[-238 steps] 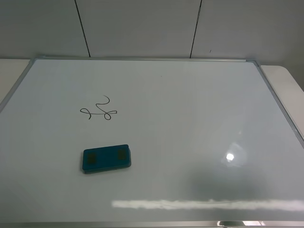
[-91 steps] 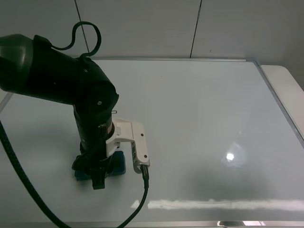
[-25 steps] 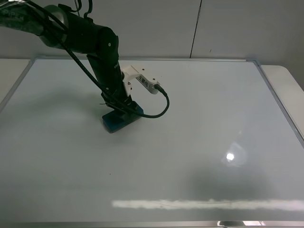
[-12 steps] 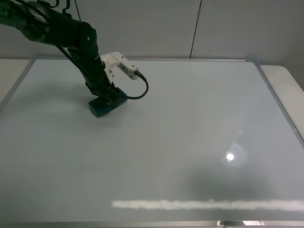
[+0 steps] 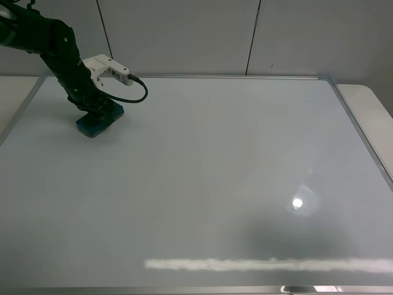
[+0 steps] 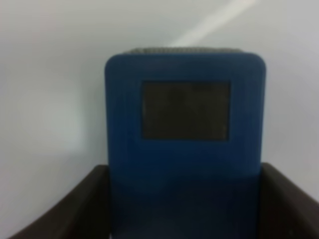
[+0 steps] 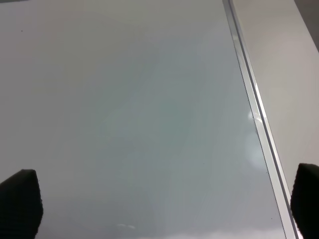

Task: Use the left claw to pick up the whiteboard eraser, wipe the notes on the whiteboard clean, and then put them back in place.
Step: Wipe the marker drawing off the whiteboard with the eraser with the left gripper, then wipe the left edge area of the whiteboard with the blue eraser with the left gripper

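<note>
Left claw (image 5: 94, 110) is clenched on the whiteboard eraser (image 5: 98, 121). You find both near the far left corner of the whiteboard (image 5: 215, 184), with the eraser down on the board face just inside the thin silver frame (image 5: 184, 76)

Eraser: teal-blue rectangular block with rounded corners. Your left wrist view shows one dark rectangular patch (image 6: 185, 110) inset on its top face and a grey, finely ribbed strip along the far end. Matte black fingers (image 6: 70, 209) hug both long sides of the block

White boxy camera module (image 5: 108, 66) sits on the wrist, and a black cable (image 5: 140, 93) loops off it over the board

Board face is glossy white, with a bright round glare spot (image 5: 298, 203) and a pale streak (image 5: 264, 264) reflected along the near edge

Right gripper (image 7: 162, 199): jaws released and spread wide. You only get two dark textured fingertips (image 7: 20, 201) in the corners of the right wrist view. It hangs over the board, beside the metal frame strip and the matte off-white table (image 7: 279, 59) past it
</note>
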Tool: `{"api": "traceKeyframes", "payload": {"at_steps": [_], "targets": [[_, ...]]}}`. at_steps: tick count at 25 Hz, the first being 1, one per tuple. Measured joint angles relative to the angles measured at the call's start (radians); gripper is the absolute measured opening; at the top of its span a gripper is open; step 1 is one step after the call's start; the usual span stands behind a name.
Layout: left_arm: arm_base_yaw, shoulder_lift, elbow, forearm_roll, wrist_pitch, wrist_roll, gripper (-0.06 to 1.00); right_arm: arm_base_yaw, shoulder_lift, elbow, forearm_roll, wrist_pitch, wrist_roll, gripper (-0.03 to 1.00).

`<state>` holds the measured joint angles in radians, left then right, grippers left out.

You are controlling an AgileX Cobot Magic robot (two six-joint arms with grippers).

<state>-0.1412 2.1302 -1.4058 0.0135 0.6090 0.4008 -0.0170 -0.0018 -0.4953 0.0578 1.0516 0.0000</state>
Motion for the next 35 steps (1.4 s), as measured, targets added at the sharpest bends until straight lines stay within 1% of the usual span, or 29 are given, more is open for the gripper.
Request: {"api": "traceKeyframes", "payload": {"at_steps": [4,7,10,17,21,24,27,31,35], "targets": [[0.005,-0.009,0.003,-0.039,0.021,-0.012,0.55,0.000,0.000,0.000,0.000,0.000,0.000,0.99],[0.010,-0.041,0.049,-0.082,0.019,-0.015,0.55,0.000,0.000,0.000,0.000,0.000,0.000,0.99],[0.010,-0.097,0.132,-0.114,-0.001,-0.036,0.55,0.000,0.000,0.000,0.000,0.000,0.000,0.99],[0.002,-0.267,0.335,-0.127,-0.029,-0.135,0.55,0.000,0.000,0.000,0.000,0.000,0.000,0.99],[0.002,-0.349,0.415,-0.123,-0.052,-0.190,0.55,0.000,0.000,0.000,0.000,0.000,0.000,0.99],[0.002,-0.383,0.477,-0.084,-0.087,-0.268,0.55,0.000,0.000,0.000,0.000,0.000,0.000,0.99],[0.002,-0.411,0.555,-0.058,-0.143,-0.335,0.55,0.000,0.000,0.000,0.000,0.000,0.000,0.99],[0.002,-0.438,0.658,-0.040,-0.217,-0.379,0.55,0.000,0.000,0.000,0.000,0.000,0.000,0.99],[0.003,-0.439,0.696,-0.002,-0.256,-0.417,0.55,0.000,0.000,0.000,0.000,0.000,0.000,0.99]]}}
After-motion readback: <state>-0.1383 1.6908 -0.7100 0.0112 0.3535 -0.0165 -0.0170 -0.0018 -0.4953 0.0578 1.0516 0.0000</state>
